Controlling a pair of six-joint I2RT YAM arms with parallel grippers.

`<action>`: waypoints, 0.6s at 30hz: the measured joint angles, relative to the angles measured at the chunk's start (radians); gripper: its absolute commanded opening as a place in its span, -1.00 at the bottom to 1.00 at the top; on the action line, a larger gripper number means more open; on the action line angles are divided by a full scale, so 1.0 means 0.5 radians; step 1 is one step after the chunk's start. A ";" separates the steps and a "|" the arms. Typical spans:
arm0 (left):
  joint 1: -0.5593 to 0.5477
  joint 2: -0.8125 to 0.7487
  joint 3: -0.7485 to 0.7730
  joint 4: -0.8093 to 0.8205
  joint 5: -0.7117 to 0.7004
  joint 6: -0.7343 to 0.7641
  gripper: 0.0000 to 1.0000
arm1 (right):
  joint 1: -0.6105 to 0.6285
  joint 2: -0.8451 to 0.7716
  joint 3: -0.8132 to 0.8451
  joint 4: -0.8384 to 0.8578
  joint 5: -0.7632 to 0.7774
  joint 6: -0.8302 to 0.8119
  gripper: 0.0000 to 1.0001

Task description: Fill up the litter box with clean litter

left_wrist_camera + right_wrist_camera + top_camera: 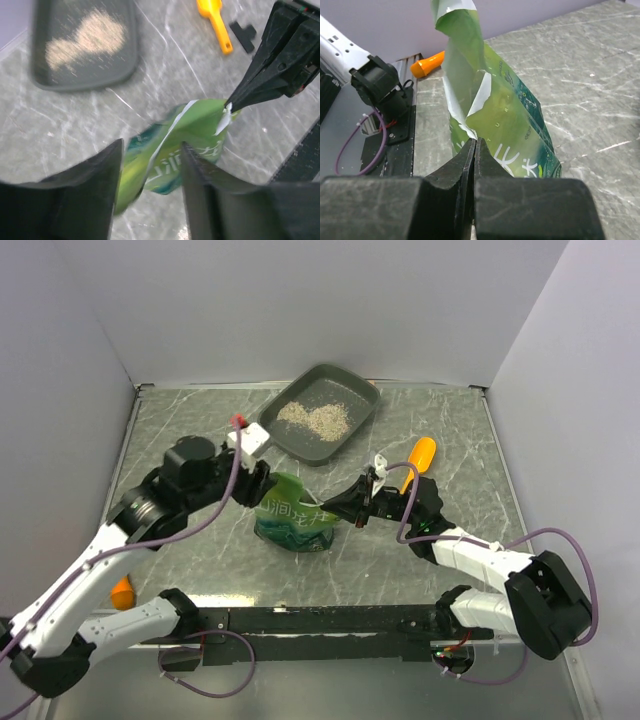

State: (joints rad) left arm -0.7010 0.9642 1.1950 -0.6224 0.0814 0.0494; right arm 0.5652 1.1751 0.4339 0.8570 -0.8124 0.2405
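The dark grey litter box [362, 400] lies at the back of the table with a patch of pale clean litter [315, 418] inside; the left wrist view shows the litter box [125, 55] and clean litter [85, 37] at upper left. A green bag [293, 522] stands between the arms. My right gripper [475, 142] is shut on the green bag's [505, 125] torn white edge; from above the right gripper [333, 512] reaches in from the right. My left gripper [151, 150] is open, and the green bag [195, 125] shows blurred between and beyond its fingers [100, 170]. From above, the left gripper [262, 488] sits at the bag's upper left.
An orange scoop [420, 458] lies right of the litter box, and the left wrist view shows this scoop [215, 17] too. A small orange object [122, 592] rests by the left arm's base. Grey walls close the table on three sides.
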 measured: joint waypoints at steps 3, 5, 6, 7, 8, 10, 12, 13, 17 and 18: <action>0.005 -0.201 -0.133 0.087 -0.042 0.008 0.43 | -0.014 -0.049 -0.001 -0.084 0.021 -0.012 -1.00; 0.005 -0.323 -0.257 0.122 -0.060 0.018 0.51 | -0.029 -0.116 -0.002 -0.179 0.024 -0.029 -1.00; 0.005 -0.382 -0.326 0.150 -0.068 0.018 0.52 | -0.041 -0.157 -0.003 -0.240 0.025 -0.039 -1.00; 0.005 -0.432 -0.393 0.170 -0.076 0.021 0.58 | -0.053 -0.189 -0.005 -0.285 0.028 -0.045 -1.00; 0.005 -0.471 -0.461 0.192 -0.085 0.027 0.62 | -0.067 -0.226 -0.005 -0.343 0.029 -0.053 -1.00; 0.005 -0.553 -0.608 0.253 -0.098 0.038 0.76 | -0.093 -0.307 -0.010 -0.452 0.028 -0.066 -1.00; 0.005 -0.647 -0.800 0.346 -0.114 0.056 0.86 | -0.114 -0.388 -0.034 -0.520 0.027 -0.076 -1.00; 0.005 -0.691 -0.890 0.384 -0.121 0.071 0.93 | -0.122 -0.428 -0.046 -0.552 0.023 -0.080 -1.00; 0.023 -0.803 -1.135 0.575 -0.158 0.088 0.97 | -0.136 -0.518 -0.090 -0.589 0.013 -0.076 -1.00; 0.037 -0.808 -1.167 0.620 -0.155 0.088 0.97 | -0.137 -0.525 -0.106 -0.576 0.007 -0.066 -1.00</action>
State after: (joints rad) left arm -0.6827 0.5602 0.6117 -0.3126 0.0040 0.0933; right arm 0.4965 0.9127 0.3809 0.5690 -0.8089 0.2077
